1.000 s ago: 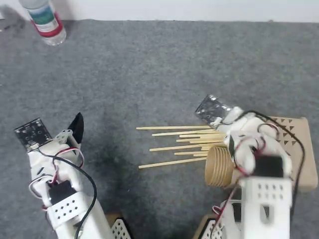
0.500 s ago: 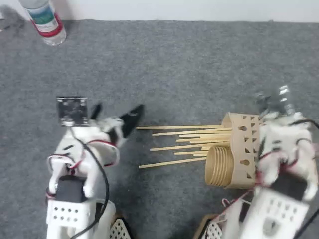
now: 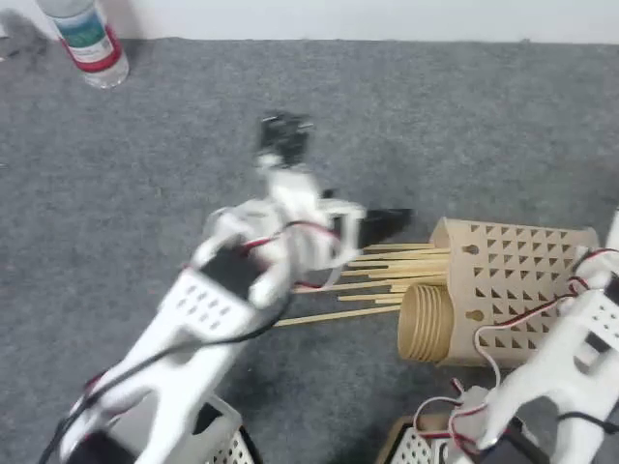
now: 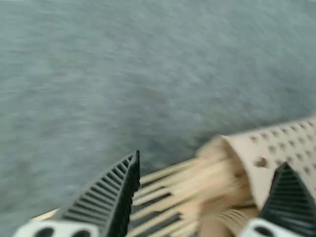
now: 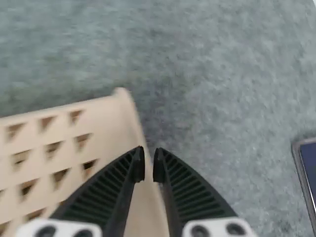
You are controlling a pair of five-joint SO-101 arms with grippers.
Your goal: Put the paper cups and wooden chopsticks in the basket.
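Spread wide at the left gripper (image 4: 211, 162), black ribbed jaws straddling the loose fan of pale wooden chopsticks (image 4: 170, 191) on the grey felt-like table cover (image 3: 290, 126), just in front of the beige plastic basket with triangular cut-outs (image 3: 513, 280), lying on its side with its open mouth toward the sticks. Likely trouble from here: closing across so loose a fan and catching only two or three sticks, leaving the rest scattered, or rolling them apart instead of bunching them. Also worth fearing: coming down too near the mouth and clipping the basket's rim or the stack of brown paper cups (image 3: 424, 322), lying on its side at that mouth and partly inside by the look of it, and knocking it out onto the cover. Pressed almost together at the right gripper (image 5: 148, 165), with a bare sliver between the jaws, over the basket's far end; impossible to tell whether pinching the wall or merely above it. Without a firm hold there, a risk of shoving the whole basket away while pushing sticks in.
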